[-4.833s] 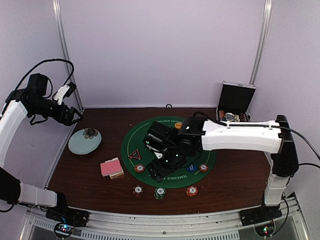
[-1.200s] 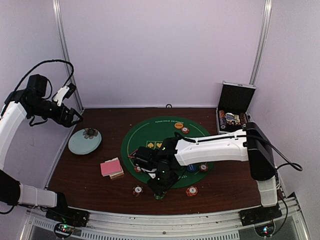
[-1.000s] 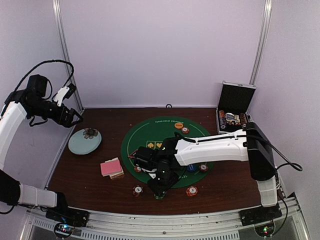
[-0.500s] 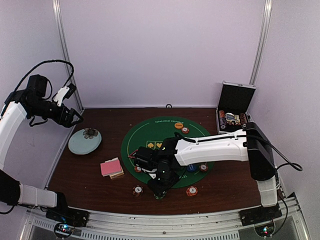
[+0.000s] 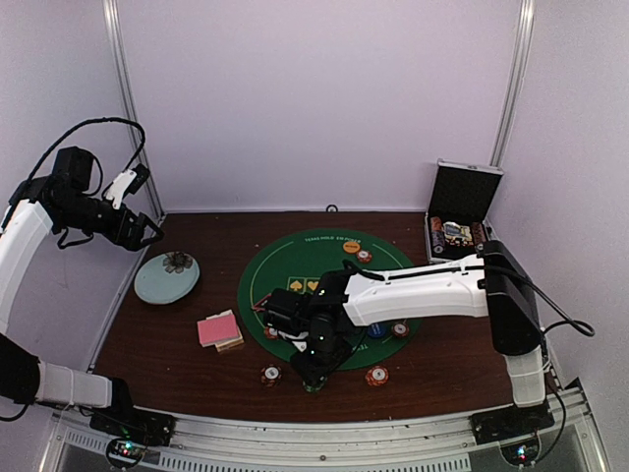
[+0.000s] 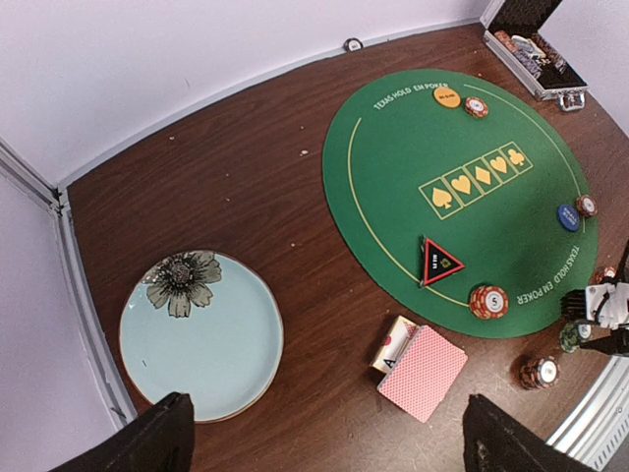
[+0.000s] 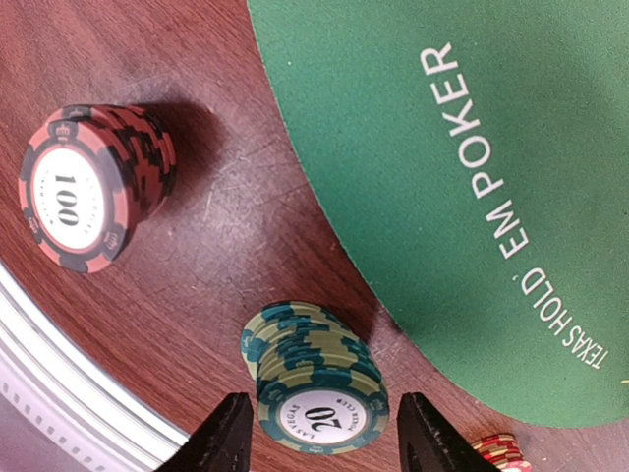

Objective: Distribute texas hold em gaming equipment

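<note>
Matt green felt mat (image 7: 413, 147); scuffed, glossy dark wood table (image 7: 246, 256); smooth plastic-looking chips (image 7: 319, 388).

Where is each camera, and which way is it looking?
Top: high behind the arms, looking down on the table; both arms show, left hand raised, right hand low.
Left wrist: on the raised arm, looking down at the blue dish, green mat and pink cards; its fingertips show at the bottom.
Right wrist: close above the table, facing the green chip stack between its fingers.
Shared: top and left wrist views both show the dish and cards.
</note>
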Tool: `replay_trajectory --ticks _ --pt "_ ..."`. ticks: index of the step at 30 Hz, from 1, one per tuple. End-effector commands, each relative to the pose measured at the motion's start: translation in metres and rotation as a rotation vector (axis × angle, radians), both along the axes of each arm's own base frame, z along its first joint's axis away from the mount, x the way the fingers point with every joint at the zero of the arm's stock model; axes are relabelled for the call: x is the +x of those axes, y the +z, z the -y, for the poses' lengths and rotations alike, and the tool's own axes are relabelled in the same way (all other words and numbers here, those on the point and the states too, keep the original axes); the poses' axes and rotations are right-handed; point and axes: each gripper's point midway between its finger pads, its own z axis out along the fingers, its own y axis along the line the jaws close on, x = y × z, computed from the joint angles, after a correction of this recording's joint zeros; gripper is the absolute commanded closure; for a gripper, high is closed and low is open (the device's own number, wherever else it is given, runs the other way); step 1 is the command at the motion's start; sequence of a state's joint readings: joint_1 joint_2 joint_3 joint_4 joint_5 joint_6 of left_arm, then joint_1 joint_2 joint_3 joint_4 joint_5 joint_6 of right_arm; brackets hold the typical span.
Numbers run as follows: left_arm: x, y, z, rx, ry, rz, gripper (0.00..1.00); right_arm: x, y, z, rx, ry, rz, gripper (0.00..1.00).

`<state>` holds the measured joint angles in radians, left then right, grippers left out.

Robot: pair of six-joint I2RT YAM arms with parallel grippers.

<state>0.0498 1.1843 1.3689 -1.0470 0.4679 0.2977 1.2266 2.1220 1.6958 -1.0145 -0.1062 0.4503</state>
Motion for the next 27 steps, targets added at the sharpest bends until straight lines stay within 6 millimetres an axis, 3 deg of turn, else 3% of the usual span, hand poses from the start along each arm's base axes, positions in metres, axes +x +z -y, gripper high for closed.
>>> replay_trajectory --ticks 1,12,27 --pt "0.0 0.01 0.0 0.0 -0.01 0.041 0.02 0.0 0.0 -0.004 -0.002 0.008 0.008 0.45" --pt "0.0 0.009 0.0 0.003 -0.009 0.041 0.02 0.001 -0.001 -0.007 -0.001 0.008 0.015 0.46" --pt "-0.001 0.008 0.0 -0.001 -0.009 0.038 0.02 0.003 0.01 -0.01 0.024 0.003 0.029 0.78"
